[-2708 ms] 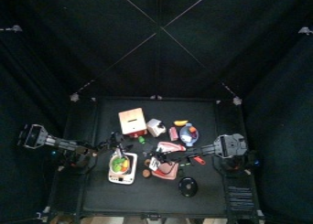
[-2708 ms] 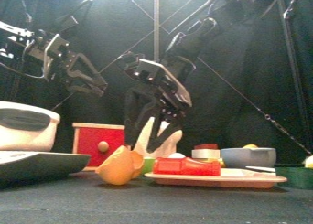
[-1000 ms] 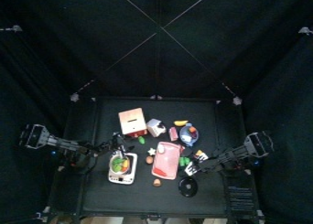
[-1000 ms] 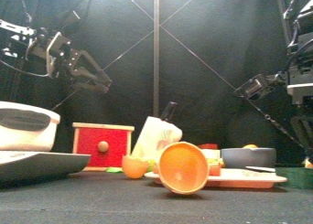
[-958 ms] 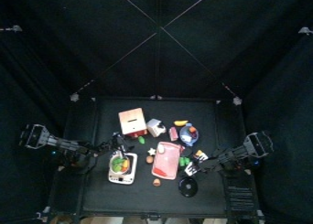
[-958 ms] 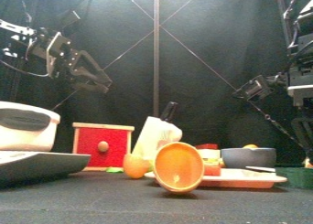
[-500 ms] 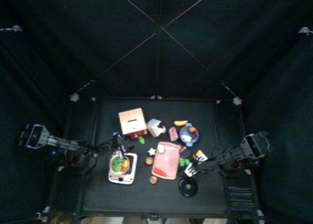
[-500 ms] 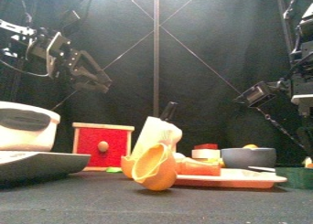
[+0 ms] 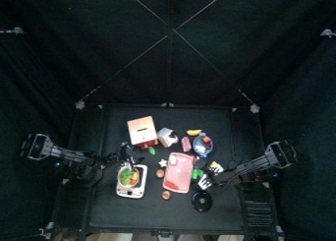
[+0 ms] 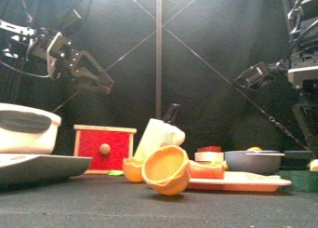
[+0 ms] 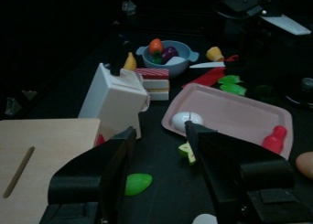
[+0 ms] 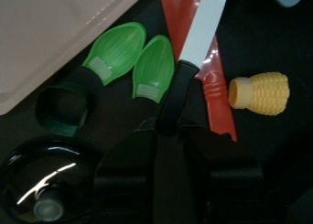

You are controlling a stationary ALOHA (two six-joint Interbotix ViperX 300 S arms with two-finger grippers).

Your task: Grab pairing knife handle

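Knife (image 12: 196,58) held up off table (image 9: 112,122), right side, blade over red strip (image 12: 208,81), handle in right gripper (image 12: 171,150). Fingers slightly apart, around handle. Left gripper (image 11: 159,164) wide open, empty, left of tray (image 11: 239,113).

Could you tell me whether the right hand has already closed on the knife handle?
Yes, the right hand is closed on the knife, whose black handle is held up off the table.

Front view. An orange bowl (image 10: 166,170) tilted on its side before a pink tray (image 10: 255,183); red box (image 10: 102,148) and white block (image 10: 158,139) behind it.
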